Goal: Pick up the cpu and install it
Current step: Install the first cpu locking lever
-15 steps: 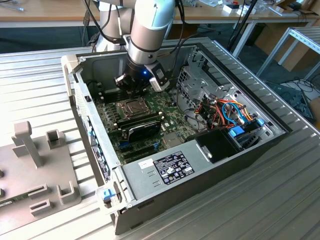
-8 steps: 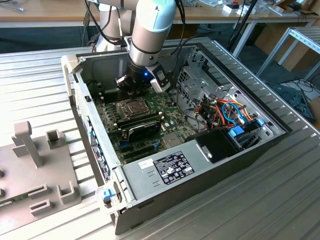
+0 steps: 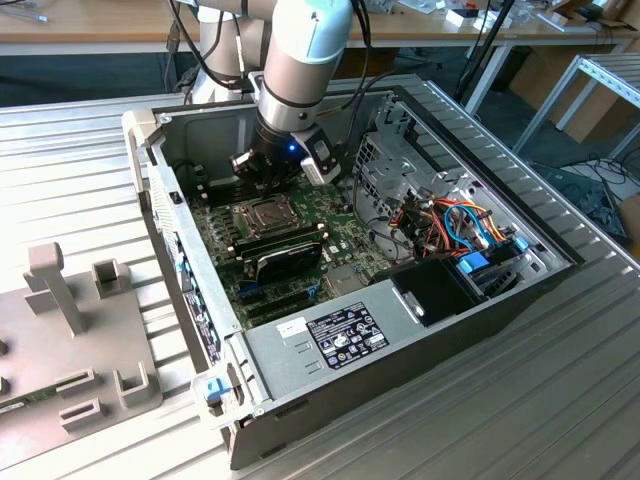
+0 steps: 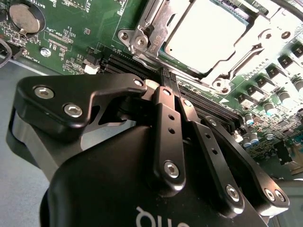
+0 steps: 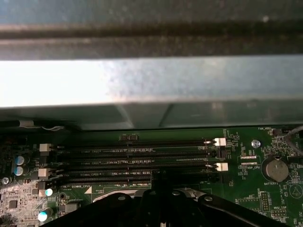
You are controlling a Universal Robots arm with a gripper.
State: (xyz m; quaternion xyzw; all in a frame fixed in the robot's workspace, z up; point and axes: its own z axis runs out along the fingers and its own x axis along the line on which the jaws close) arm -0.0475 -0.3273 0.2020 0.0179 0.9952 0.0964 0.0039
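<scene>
The room has long wooden desks [image 3: 100,25] far behind the case, and a dark blue floor [image 3: 500,120] under them. A big metal table [image 3: 520,400] with many long grooves holds the open computer case [image 3: 400,385]. The case lies open on its side, so its insides show. The robot arm [image 3: 300,50], grey with light blue caps, reaches down into the case from above its far wall. Outside the case, on the exterior view's left, a grey plastic stand [image 3: 70,340] with blocks and posts sits on the table.

Inside the case, at the near end, is a silver power box [image 3: 275,345] with a black sticker. A green board [image 3: 330,205] covers the case floor. A bunch of orange, blue and red wires [image 3: 460,225] fills the case corner on the exterior view's right. A long black part [image 3: 285,250] lies on the board in the middle of the case.

The black gripper [image 4: 166,78] hangs low inside the case, close to its far wall. Its two fingers are pressed together at the tips and nothing is between them. The tips are over the long black slots [image 5: 137,161], just beside the shiny socket frame [image 4: 142,33].

The cpu [image 4: 203,33] lies flat inside that frame, in the middle of the case, with its silver top up. A small round battery [image 5: 275,169] sits on the board inside the case.
</scene>
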